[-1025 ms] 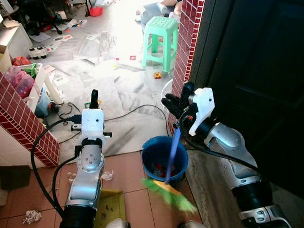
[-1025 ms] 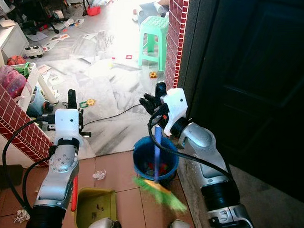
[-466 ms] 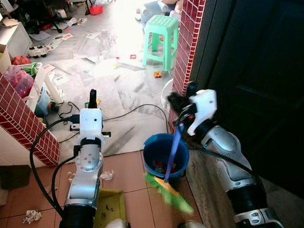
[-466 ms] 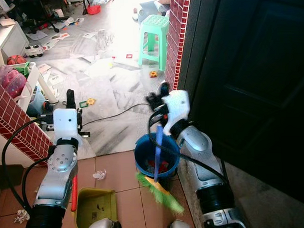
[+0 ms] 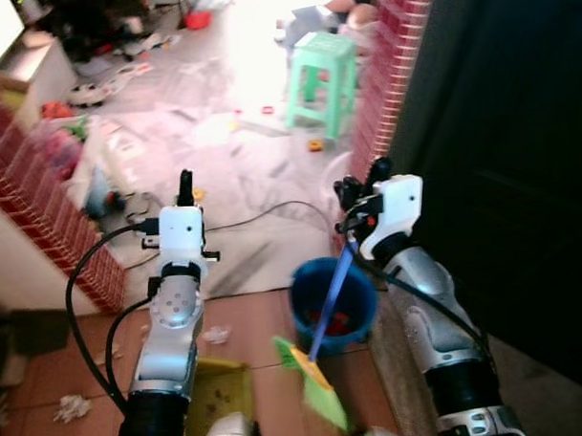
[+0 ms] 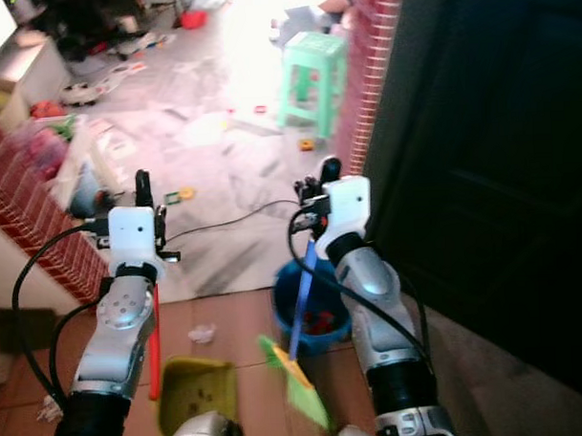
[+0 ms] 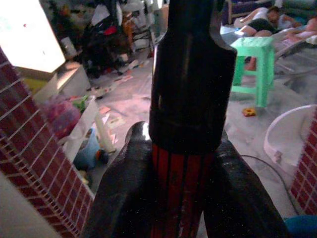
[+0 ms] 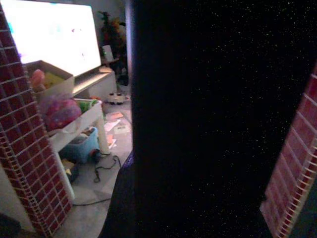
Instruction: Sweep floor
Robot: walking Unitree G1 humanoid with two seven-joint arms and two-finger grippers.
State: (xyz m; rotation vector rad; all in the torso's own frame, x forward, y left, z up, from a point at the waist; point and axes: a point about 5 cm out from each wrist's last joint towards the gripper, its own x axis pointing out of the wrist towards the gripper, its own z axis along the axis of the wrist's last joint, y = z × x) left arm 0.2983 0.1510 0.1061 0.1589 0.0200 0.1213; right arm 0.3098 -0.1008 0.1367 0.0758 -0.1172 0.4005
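Note:
My right gripper (image 5: 359,195) is shut on the blue handle of a broom (image 5: 327,308), whose green bristles (image 5: 314,391) hang low over the tiled floor in front of a blue bucket (image 5: 363,311). My left gripper (image 5: 184,186) is raised and shut on the red handle (image 6: 153,333) of a yellow-green dustpan (image 6: 190,396) that sits low by my left side. In the left wrist view the red handle (image 7: 181,191) runs between the two black fingers (image 7: 124,188). Crumpled paper (image 5: 216,333) lies on the tiles left of the bucket, and another scrap (image 5: 71,407) further left.
A red brick wall (image 5: 51,202) stands on the left, with a brick pillar (image 5: 390,90) and dark door (image 5: 519,172) on the right. A black cable (image 5: 257,214) crosses the marble floor. Beyond are a green stool (image 5: 322,69) and scattered toys and papers.
The whole picture has shifted and blurred, so the camera moved. My right arm has drawn in a little and the broom's head hangs closer to the dustpan.

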